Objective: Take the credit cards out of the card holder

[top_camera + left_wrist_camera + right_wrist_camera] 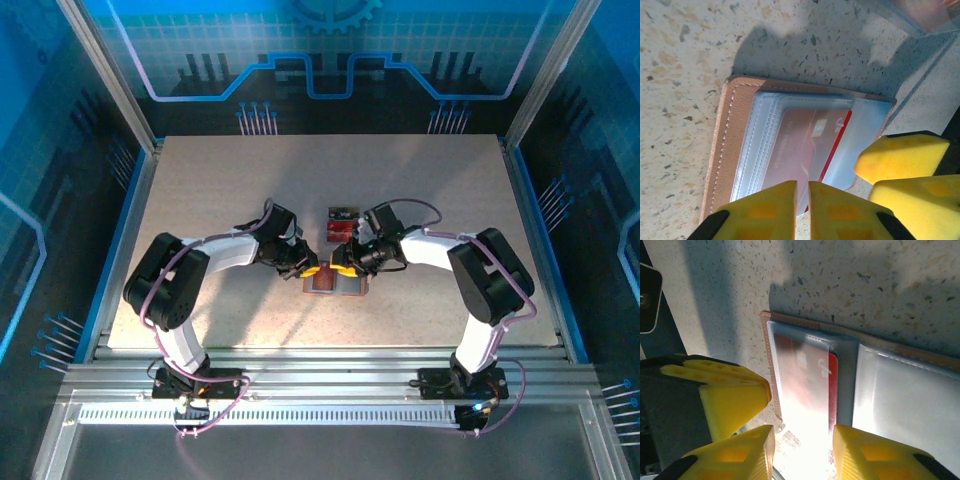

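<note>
Small tan leather bifold card holder (336, 284) lies open and flat on the speckled beige table (220, 200) between the two arms, its long axis left-right in the top view. One flat red rectangular credit card (805, 145) sits in the clouded grey pocket of its left half; the other half's pocket looks empty. Only a thin bare red strip shows, on the fold side, and it runs down to the left gripper (802, 202), so the card lies straight ahead of that pincer with its long axis pointing roughly at the fingers. Left gripper jaws are nearly together, a narrow slit at the card's near edge; cannot tell if they pinch card or sleeve. Right gripper (802, 455) is parted, fingers either side of the pocket's near edge, clamping nothing I can see. Left arm looks better placed for the pull, though the sleeve may lift too. Other red cards (340, 232) lie just beyond the holder, by a clear plastic tray (910, 22)
</note>
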{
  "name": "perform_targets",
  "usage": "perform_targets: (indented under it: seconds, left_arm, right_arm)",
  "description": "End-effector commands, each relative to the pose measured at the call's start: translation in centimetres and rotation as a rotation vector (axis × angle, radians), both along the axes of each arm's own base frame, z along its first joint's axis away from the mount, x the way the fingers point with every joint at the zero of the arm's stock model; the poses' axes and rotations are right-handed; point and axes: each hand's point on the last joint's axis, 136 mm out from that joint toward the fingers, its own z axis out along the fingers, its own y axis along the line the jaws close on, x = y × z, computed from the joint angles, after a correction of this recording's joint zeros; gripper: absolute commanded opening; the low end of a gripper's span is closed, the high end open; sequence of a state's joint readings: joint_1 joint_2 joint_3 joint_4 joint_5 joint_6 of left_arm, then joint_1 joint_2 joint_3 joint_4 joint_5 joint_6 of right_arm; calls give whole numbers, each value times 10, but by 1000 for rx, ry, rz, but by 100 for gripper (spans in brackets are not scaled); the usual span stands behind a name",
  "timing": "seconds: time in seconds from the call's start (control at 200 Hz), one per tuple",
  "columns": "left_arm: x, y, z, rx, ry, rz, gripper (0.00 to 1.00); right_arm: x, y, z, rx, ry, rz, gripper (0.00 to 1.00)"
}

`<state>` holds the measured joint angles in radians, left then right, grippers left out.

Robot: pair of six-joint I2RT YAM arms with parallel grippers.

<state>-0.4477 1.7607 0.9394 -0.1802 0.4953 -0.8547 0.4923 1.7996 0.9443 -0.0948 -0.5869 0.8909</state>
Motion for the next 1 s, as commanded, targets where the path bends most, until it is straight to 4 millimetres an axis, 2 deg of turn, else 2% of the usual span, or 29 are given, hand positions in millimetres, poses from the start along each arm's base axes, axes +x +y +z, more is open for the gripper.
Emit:
perform_targets:
  seconds: [0.0,0.295,0.995]
  left_arm:
    - [-4,3,-9,4,19,-22,12]
    - [-8,6,-19,14,43,-25,9]
    - [-10,8,-23,34,63,-36,5]
  right_arm:
    - [-1,13,0,26,10,25,35]
    - [-3,21,-2,28,18,39,35]
    - [-5,25,-11,24,34,52,34]
